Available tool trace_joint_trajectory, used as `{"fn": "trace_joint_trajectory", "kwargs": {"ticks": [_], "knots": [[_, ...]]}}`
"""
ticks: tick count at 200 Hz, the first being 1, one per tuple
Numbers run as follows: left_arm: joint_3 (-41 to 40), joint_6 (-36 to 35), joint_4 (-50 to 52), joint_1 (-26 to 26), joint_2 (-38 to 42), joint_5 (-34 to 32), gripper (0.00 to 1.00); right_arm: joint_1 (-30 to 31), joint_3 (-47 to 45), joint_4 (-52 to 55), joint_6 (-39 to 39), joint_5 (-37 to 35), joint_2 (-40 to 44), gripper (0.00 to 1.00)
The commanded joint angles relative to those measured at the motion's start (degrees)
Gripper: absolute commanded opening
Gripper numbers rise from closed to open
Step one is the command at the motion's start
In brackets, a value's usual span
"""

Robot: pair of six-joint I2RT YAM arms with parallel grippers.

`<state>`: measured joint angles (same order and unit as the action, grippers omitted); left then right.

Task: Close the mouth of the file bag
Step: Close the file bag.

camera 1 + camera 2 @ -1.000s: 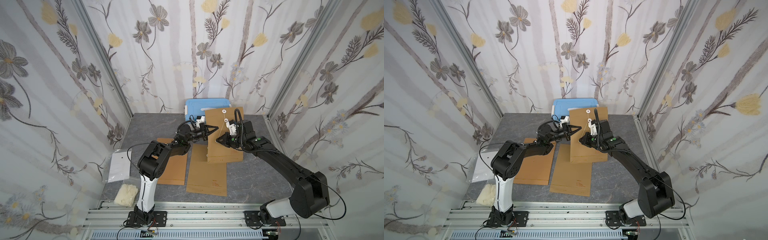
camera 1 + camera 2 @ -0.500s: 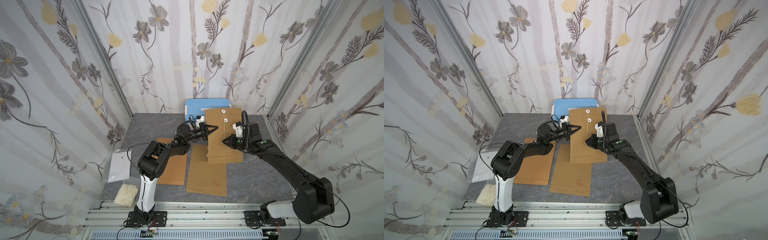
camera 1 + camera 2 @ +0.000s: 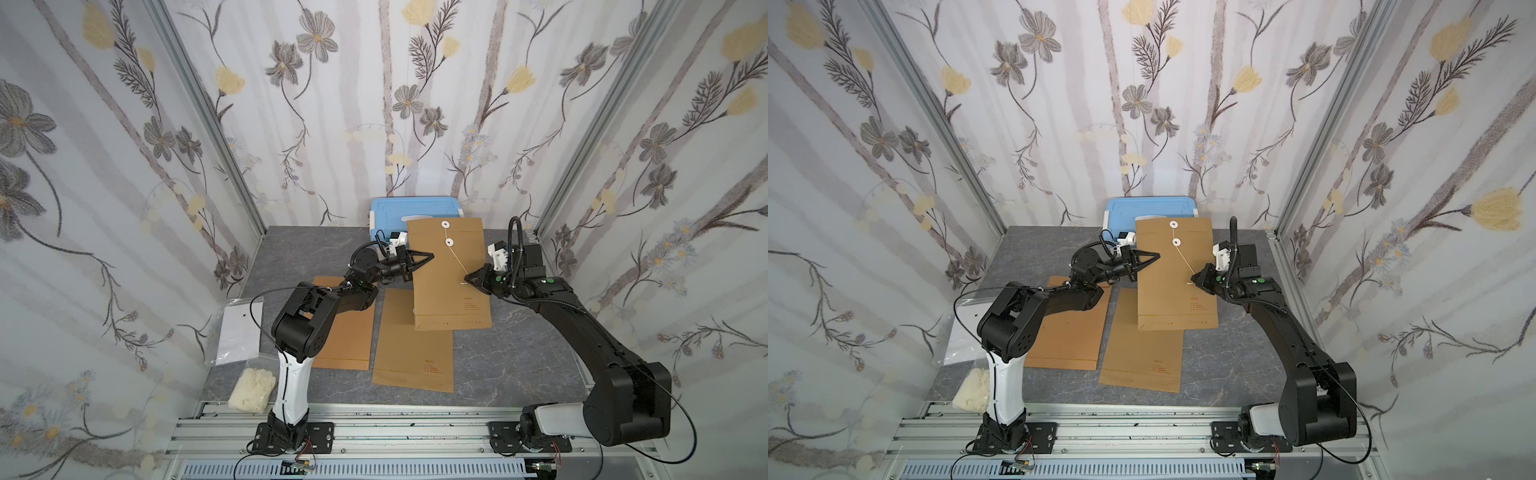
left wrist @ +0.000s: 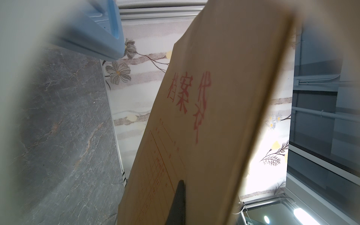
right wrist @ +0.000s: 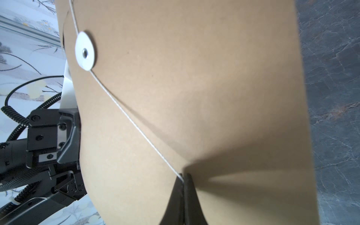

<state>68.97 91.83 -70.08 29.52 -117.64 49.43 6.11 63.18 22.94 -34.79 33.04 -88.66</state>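
Observation:
A brown file bag [image 3: 449, 291] hangs tilted above the table in both top views, its mouth end with two white discs [image 3: 445, 225] uppermost. My left gripper [image 3: 431, 254] is shut on the bag's left edge; one dark finger [image 4: 178, 200] lies on its printed side in the left wrist view. My right gripper [image 3: 467, 277] is shut on the white string [image 5: 136, 124]. The string runs taut from the lower disc [image 5: 85, 51] across the bag [image 5: 204, 87] to the closed fingertips [image 5: 183, 176].
Two more brown file bags [image 3: 345, 328] [image 3: 415, 349] lie flat on the grey table under the held one. A blue box [image 3: 415, 208] stands at the back wall. A clear plastic sleeve [image 3: 239, 332] and a white crumpled wad [image 3: 252, 390] lie front left.
My right gripper has moved away from the discs, to the right, drawing the string out taut. The left gripper has kept its hold in place.

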Motion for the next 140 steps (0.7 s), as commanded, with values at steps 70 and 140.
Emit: {"fn": "trace_joint_trajectory", "kwargs": {"ticks": [70,140], "knots": [[-2.8,-5.9,5.0,-0.3,2.7,6.4,0.00,-5.1,5.8,2.8,1.1,8.7,-5.3,0.00],[-3.4,-9.9,10.3,-0.2,4.2,8.1,0.00,-6.6,11.4,4.9,1.6,10.7,-9.5,0.00]]}}
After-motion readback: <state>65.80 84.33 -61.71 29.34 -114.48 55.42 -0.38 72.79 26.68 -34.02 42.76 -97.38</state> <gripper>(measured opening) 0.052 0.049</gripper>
